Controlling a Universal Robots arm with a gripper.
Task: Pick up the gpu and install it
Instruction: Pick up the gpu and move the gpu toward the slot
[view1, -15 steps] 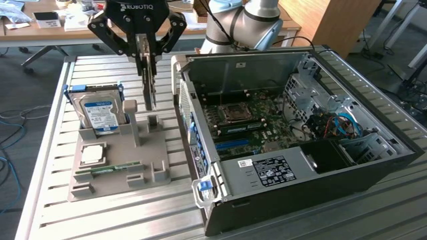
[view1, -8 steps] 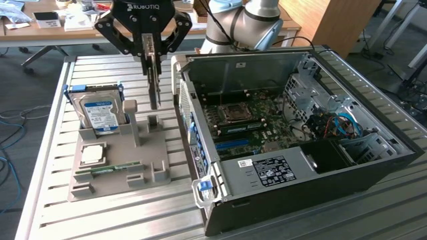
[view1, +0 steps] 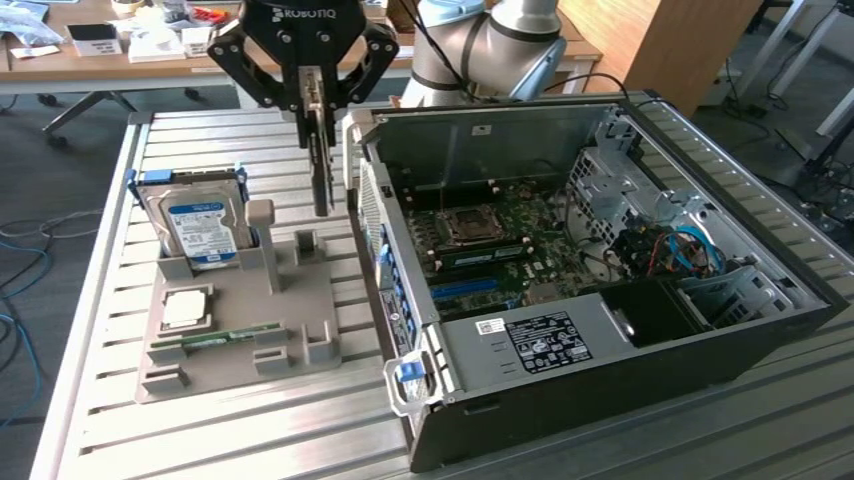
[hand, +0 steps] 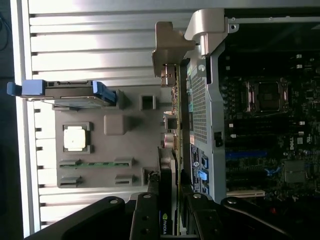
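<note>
Claw (view1: 318, 100) clenched on gpu (view1: 320, 170), card suspended edge-on above table (view1: 200, 130), long axis roughly level, bracket end pointing to the back, between grey parts tray (view1: 254, 310) and open computer case (view1: 721, 350).

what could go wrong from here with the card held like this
1. The pincer grips the gpu only at one spot along its length, so the long level card could tilt or slip.
2. It hangs right beside the computer case wall; its lower edge may catch the rim.
</note>
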